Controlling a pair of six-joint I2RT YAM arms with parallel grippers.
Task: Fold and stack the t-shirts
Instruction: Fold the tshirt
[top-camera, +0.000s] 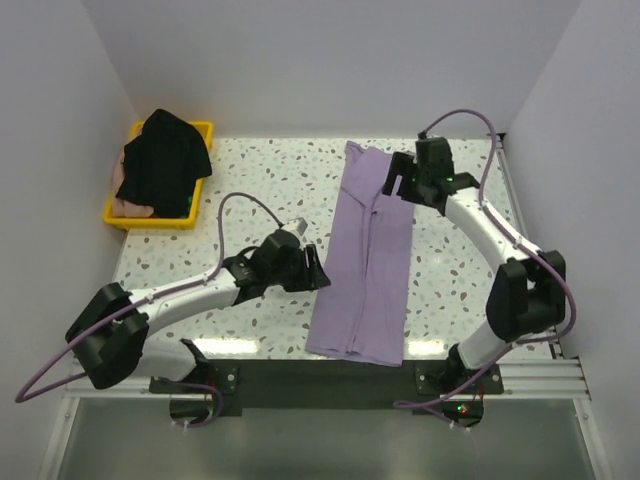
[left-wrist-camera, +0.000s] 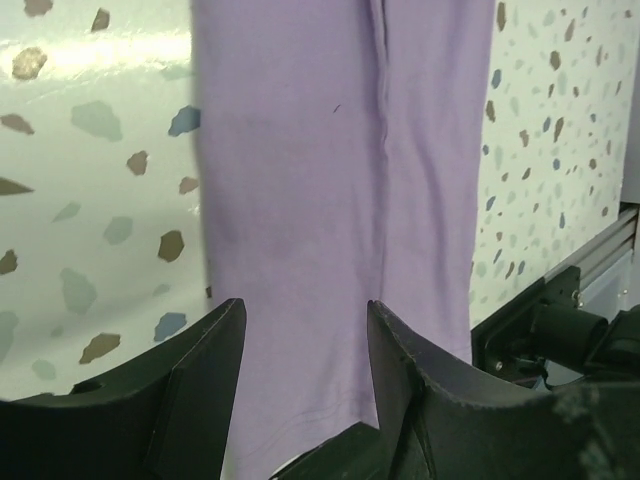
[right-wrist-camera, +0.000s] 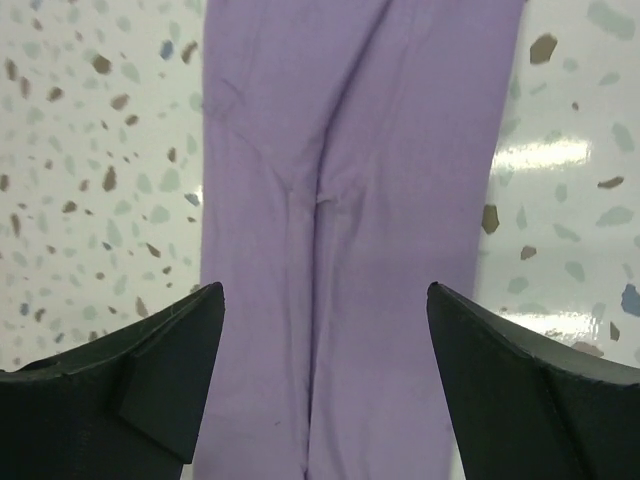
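The lavender-purple t-shirt (top-camera: 365, 260) lies folded lengthwise as a long narrow strip down the middle of the table. My left gripper (top-camera: 318, 277) is open at the strip's left edge, about midway along, and the cloth (left-wrist-camera: 330, 180) shows between its fingers (left-wrist-camera: 200, 370). My right gripper (top-camera: 392, 185) is open over the strip's far end, with the cloth (right-wrist-camera: 340, 150) lying flat between its fingers (right-wrist-camera: 170, 350). The black t-shirt (top-camera: 163, 158) is heaped in the yellow tray (top-camera: 203, 130) at the far left, on top of the pale pink t-shirt (top-camera: 130, 207), which only peeks out.
The speckled table (top-camera: 260, 190) is walled in white on three sides. A black mounting plate and aluminium rail (top-camera: 530, 375) run along the near edge, and the rail also shows in the left wrist view (left-wrist-camera: 600, 250). Purple cables loop off both arms.
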